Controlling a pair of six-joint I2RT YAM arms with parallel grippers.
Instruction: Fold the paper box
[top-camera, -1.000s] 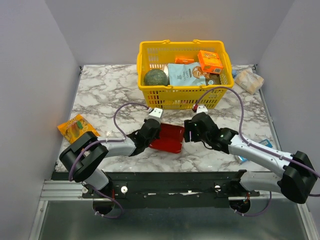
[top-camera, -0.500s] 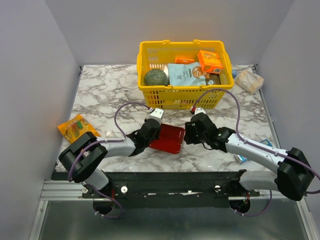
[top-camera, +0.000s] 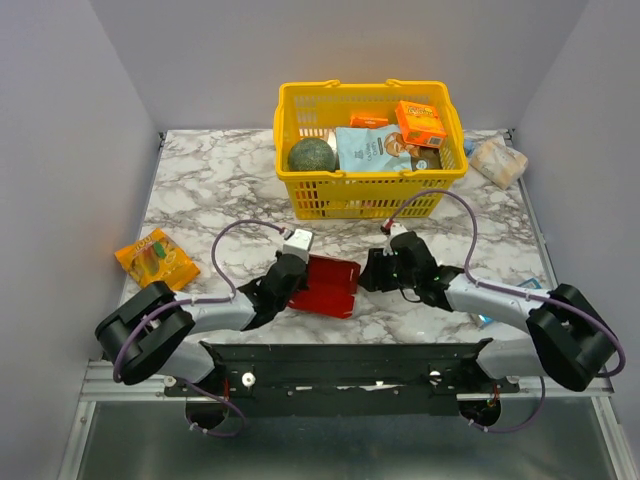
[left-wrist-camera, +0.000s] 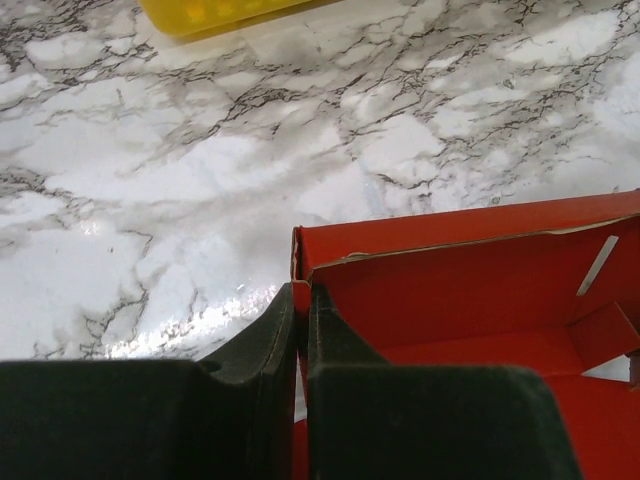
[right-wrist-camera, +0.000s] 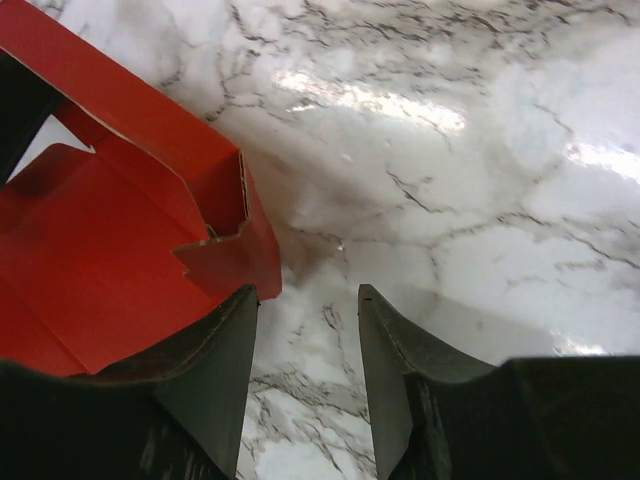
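Left wrist view has the left gripper pinched nearly flat on the raised left wall of the paper box, with the red card caught between its pads at a corner, so that side is anchored. On the opposite side the right gripper stands part open with only bare marble in its gap. The box's loose right-hand corner flap sits just beside the finger nearer the box, touching or nearly so; I cannot tell which. To do this step well, I judge the right gripper should slide left until that flap and the wall behind it lie between the jaws. It should then close gently and turn the wall upright along its crease against the left grip, since thin card will buckle if squeezed off the crease or tugged between the arms. The box lies open and half formed on the marble table, towards the near edge, between the two arms. Just far of it stands a yellow basket of groceries, close enough to crowd any lift. An orange snack packet lies well apart to the left, and a pale bagged item sits at the far right.
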